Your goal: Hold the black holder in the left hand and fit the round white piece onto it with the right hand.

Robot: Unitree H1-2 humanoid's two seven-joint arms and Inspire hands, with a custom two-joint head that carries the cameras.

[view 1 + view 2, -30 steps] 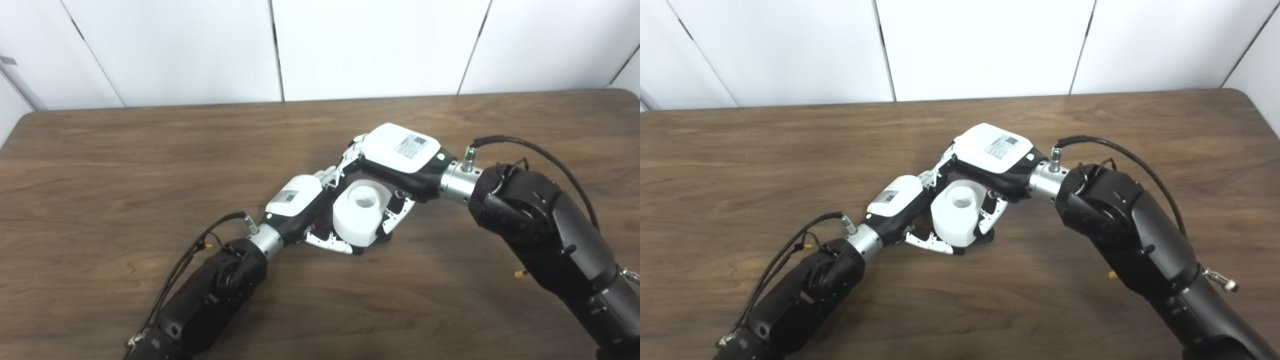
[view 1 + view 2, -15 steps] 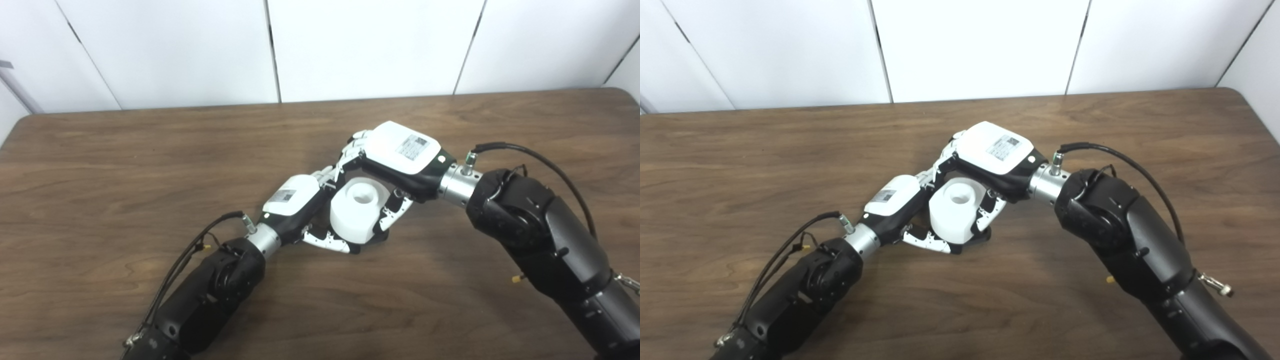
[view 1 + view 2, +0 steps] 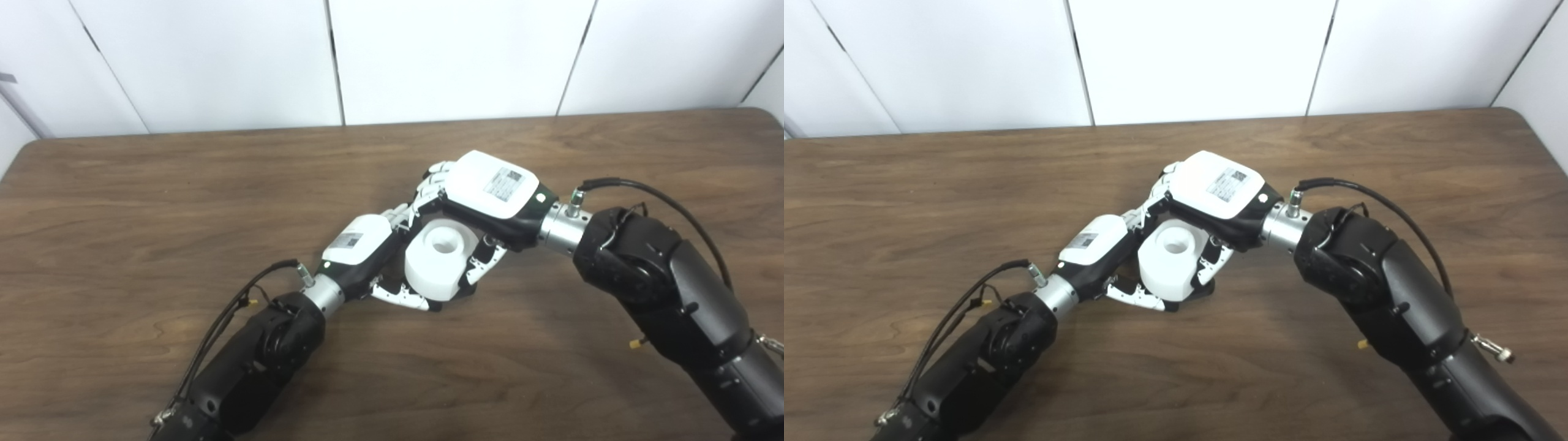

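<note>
Nearest us, our left arm (image 3: 257,355) came in from the bottom left and our right arm (image 3: 667,294) from the bottom right, both reaching toward the middle of the table (image 3: 122,214). Our left hand (image 3: 361,248) lay low by the table, its fingers (image 3: 401,297) curled under and round the near side of the white piece (image 3: 433,260); whether they gripped the piece or the holder beneath it we could not tell. Of the holder (image 3: 1203,293) we saw only a dark edge under the piece's right side, against the table. The piece stood between our two hands near the table's middle, its round hole facing up and a little toward us. Our right hand (image 3: 493,193) arched over the piece from behind, its thumb (image 3: 484,266) pressed on the piece's right flank and its other fingers (image 3: 429,187) bent down behind the far side, so that hand was closed on the piece. The two hands touched or nearly touched at the fingers behind the piece. Beyond the table's far edge stood a white panelled wall (image 3: 453,55).
</note>
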